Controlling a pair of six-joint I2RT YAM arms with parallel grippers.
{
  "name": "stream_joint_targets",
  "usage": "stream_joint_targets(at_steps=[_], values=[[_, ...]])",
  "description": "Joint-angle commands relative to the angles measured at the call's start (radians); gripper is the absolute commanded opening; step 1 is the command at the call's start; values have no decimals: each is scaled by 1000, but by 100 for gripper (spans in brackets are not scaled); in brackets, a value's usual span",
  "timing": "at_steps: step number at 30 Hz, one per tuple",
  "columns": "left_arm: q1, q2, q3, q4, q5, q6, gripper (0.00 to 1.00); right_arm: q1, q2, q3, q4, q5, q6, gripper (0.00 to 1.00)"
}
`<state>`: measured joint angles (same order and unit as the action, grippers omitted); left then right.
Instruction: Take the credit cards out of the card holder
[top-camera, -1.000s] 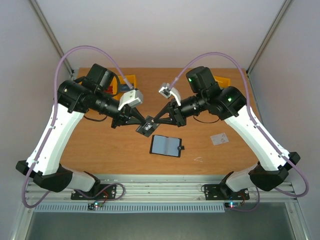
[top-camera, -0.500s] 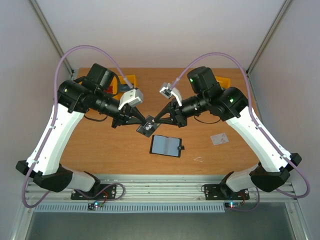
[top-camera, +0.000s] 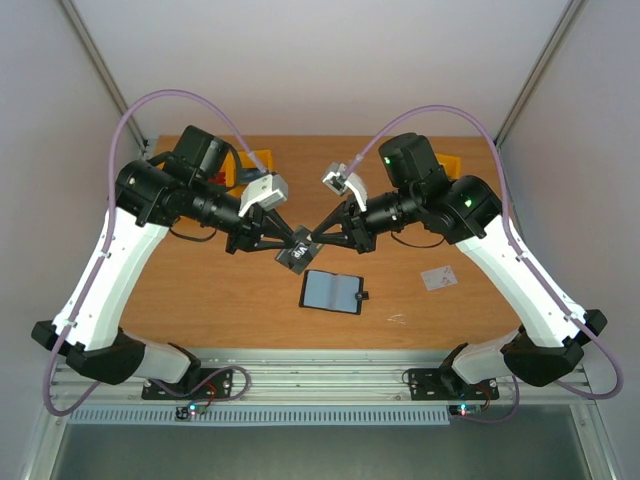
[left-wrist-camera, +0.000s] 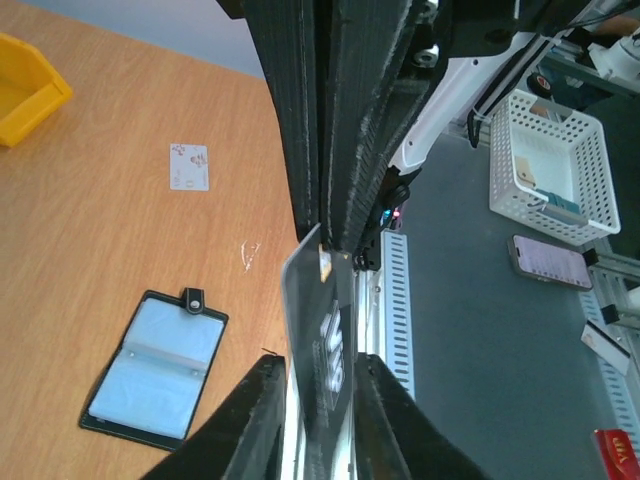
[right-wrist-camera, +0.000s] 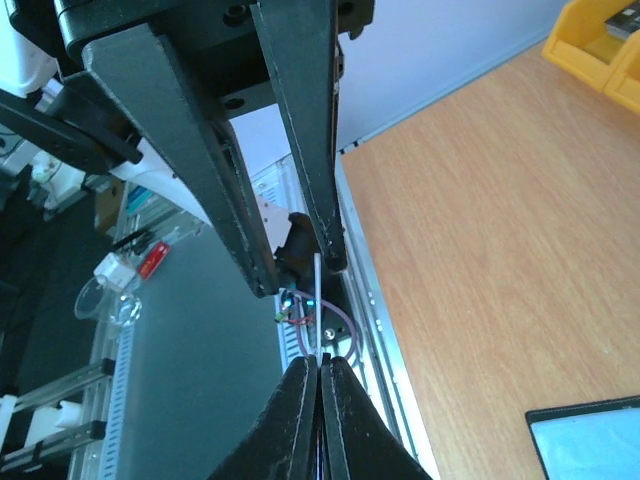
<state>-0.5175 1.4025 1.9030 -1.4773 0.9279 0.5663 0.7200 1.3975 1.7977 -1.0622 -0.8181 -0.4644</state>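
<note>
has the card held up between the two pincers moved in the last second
Yes, slightly. Against the card holder, which has stayed put, the card has shifted a little right and toward the far edge in the top view.

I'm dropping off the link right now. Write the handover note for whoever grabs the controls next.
Left pincer: opening around a dark card, held in the air above the table.
Right pincer: shut, one finger on either side of that same card, gripping it.
Card holder: lies open and flat near the table's middle front. No card shows in it, though the pockets are hard to read.
Whitish card: already out, on the table to the holder's right.
Left to do: probably finish opening the left pincer for the handover or set the dark card down, then check the holder's pockets.
</note>
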Motion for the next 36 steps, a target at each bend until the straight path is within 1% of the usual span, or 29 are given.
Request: stream_joint_targets(at_steps=[1, 6, 8, 12, 14, 17, 20, 22, 26, 27, 28, 29, 30, 31, 33, 34, 35, 36], values=[[-3, -2, -1, 55, -30, -58, 24, -1, -22, 1, -9, 61, 21, 1], [-3, -5, -8, 57, -36, -59, 26, -2, -18, 5, -25, 73, 24, 1], [-3, -5, -9, 57, -36, -60, 32, -1, -20, 4, -29, 79, 26, 1], [-2, -8, -8, 57, -33, -60, 33, -1, -22, 6, -33, 68, 18, 1], [-3, -7, -8, 54, -31, -59, 37, -1, -20, 8, -39, 58, 13, 1], [-3, -6, -20, 42, -18, -46, 46, -1, 4, 39, -78, 37, 4, 1], [-3, -5, -42, 46, 9, -50, 51, 2, 29, 67, -105, -10, -17, 1], [-4, -2, -50, 51, 33, -56, 52, 11, 33, 76, -105, -31, -34, 1], [-5, 3, -65, 80, 97, -92, 52, 31, 55, 123, -118, -28, -63, 1], [-5, 4, -71, 86, 109, -114, 46, 32, 63, 138, -124, -29, -69, 1], [-6, 5, -75, 88, 118, -124, 36, 34, 70, 156, -131, -28, -74, 1], [-6, 3, -76, 88, 123, -126, 22, 34, 75, 167, -136, -24, -78, 1], [-6, 2, -75, 89, 128, -126, 10, 35, 78, 175, -136, -16, -82, 1], [-6, 1, -72, 86, 135, -125, 2, 34, 77, 178, -135, -7, -83, 1], [-6, -2, -57, 80, 163, -123, 0, 35, 72, 177, -123, 13, -82, 1], [-6, -5, -45, 91, 170, -126, 0, 34, 64, 172, -109, 23, -77, 3], [-4, -6, -28, 124, 161, -146, 0, 32, 51, 157, -81, 44, -64, 15], [10, -7, -6, 170, 135, -182, 0, 30, 29, 131, -40, 75, -34, 32]])
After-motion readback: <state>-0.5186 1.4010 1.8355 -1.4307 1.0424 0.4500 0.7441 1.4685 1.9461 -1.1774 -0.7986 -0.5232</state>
